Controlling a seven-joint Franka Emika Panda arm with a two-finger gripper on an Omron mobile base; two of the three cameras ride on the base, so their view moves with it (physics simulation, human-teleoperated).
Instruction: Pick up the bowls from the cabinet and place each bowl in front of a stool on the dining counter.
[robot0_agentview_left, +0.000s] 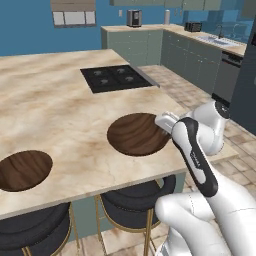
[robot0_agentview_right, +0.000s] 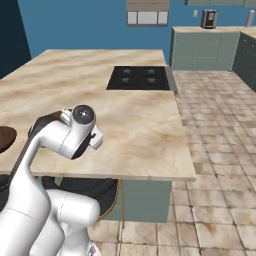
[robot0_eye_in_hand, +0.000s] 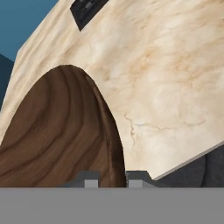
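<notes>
One dark brown wooden bowl lies on the beige marble dining counter (robot0_agentview_left: 60, 105), and another is held above it. The right bowl (robot0_agentview_left: 136, 134) is held in the air near the front edge above a black stool (robot0_agentview_left: 135, 200). My gripper (robot0_agentview_left: 164, 121) is at that bowl's right rim. In the hand view the rim of this bowl (robot0_eye_in_hand: 61, 131) runs between the two fingertips (robot0_eye_in_hand: 90, 179), which are shut on it. The left bowl (robot0_agentview_left: 22, 170) lies apart from the gripper, above another stool (robot0_agentview_left: 30, 225). A sliver of brown bowl (robot0_agentview_right: 5, 139) shows beside the arm in the right base view.
An inset black cooktop (robot0_agentview_left: 117, 77) lies farther back on the counter. Behind, a narrower worktop carries a toaster (robot0_agentview_left: 193, 26) and a sink (robot0_agentview_left: 215, 40). Lower edges of grey-green wall cabinets (robot0_agentview_left: 150, 2) line the top. Tiled floor (robot0_agentview_right: 220, 150) lies to the right.
</notes>
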